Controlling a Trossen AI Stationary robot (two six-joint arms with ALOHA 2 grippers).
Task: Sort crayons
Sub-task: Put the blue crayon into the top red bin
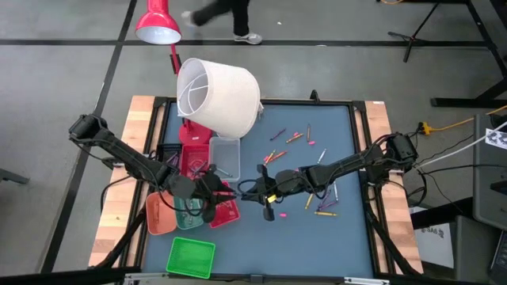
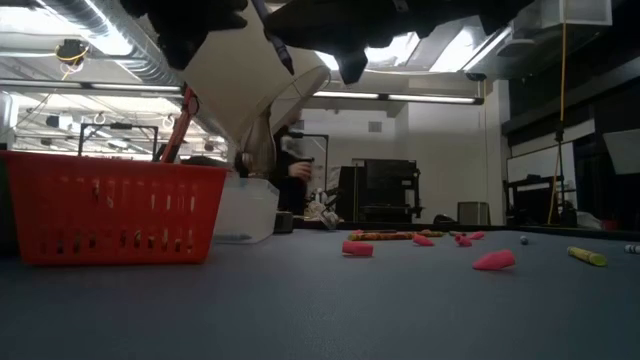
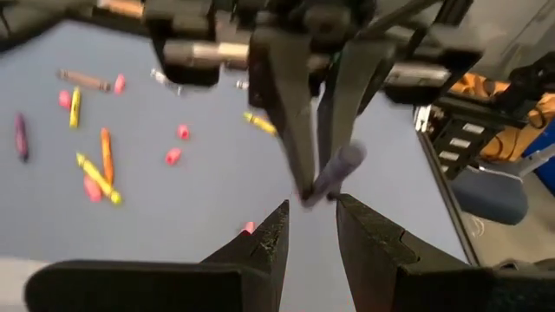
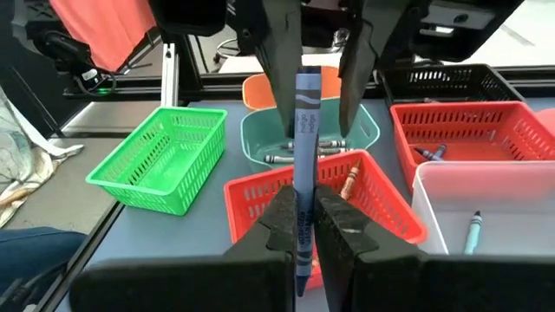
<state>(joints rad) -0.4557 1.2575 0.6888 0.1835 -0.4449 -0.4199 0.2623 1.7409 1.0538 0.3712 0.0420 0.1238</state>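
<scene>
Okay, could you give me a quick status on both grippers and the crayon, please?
Right gripper shut on blue-grey crayon, raised over the trays. Left gripper open, facing it, crayon tip just beyond its fingers. Handover pending. Nothing in the way.

We found the trays clustered at the worktop's left, beneath a tipped lampshade. Loose crayons lay scattered to the right. Both tools met at the middle, the right tool holding one crayon upright facing the left tool.

Two black jointed robot arms w/ black cables along them, left arm, right arm, each ending in dark wedge-shaped tapered fingers.
</scene>
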